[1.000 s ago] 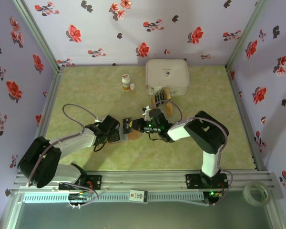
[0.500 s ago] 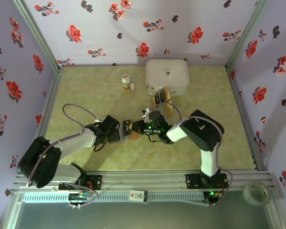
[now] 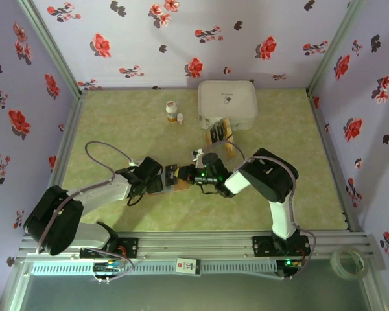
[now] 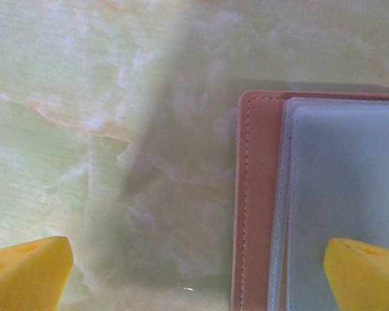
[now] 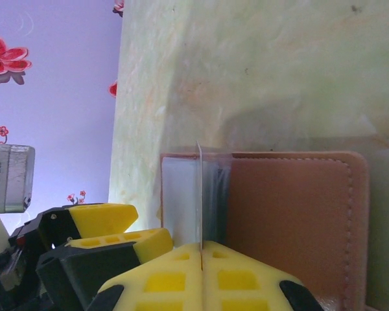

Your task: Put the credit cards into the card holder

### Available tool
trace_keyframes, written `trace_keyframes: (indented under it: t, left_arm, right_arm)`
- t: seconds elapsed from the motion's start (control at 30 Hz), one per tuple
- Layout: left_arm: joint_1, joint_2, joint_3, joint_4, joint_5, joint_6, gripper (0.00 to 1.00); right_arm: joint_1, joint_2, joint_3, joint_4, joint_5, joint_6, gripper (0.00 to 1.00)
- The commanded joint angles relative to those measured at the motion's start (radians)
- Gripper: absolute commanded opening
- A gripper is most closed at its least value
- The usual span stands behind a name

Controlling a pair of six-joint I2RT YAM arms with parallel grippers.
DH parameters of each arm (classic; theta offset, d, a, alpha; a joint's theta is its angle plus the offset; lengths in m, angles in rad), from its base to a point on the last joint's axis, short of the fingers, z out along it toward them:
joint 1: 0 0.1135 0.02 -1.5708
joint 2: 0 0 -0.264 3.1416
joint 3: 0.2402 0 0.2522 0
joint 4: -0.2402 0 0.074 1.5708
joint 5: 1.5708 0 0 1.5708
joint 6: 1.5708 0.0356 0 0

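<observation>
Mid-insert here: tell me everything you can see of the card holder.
The card holder lies flat on the table: reddish-brown leather-look, pale stitching, rounded corners, with a grey inner panel facing up. The right gripper, shut on a thin card, stands that card edge-on at the grey pocket. The open left gripper straddles one edge.

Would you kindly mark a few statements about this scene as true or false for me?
1. The right gripper has its jaws shut on a credit card, seen edge-on at the card holder. True.
2. The left gripper has its jaws shut. False: they stand wide open at the card holder's edge.
3. The card holder sits on the white box. False: it lies on the table, nearer the arms.
4. Other cards lie just in front of the white box. True.
</observation>
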Motion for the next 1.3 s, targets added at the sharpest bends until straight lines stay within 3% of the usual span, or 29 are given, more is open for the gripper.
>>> trace_keyframes:
  t: [0.0, 0.7, 1.27]
  left_arm:
    - [-0.008, 0.004, -0.021, -0.037, -0.029, -0.008, 1.00]
    - [-0.008, 0.002, -0.021, -0.039, -0.029, -0.008, 1.00]
    - [-0.008, 0.007, -0.023, -0.034, -0.029, -0.009, 1.00]
  right_arm:
    - [0.009, 0.018, -0.011, 0.039, -0.015, 0.018, 0.00]
    - [0.006, 0.043, -0.015, 0.038, -0.048, 0.006, 0.00]
    - [0.006, 0.042, 0.007, -0.068, -0.092, -0.029, 0.00]
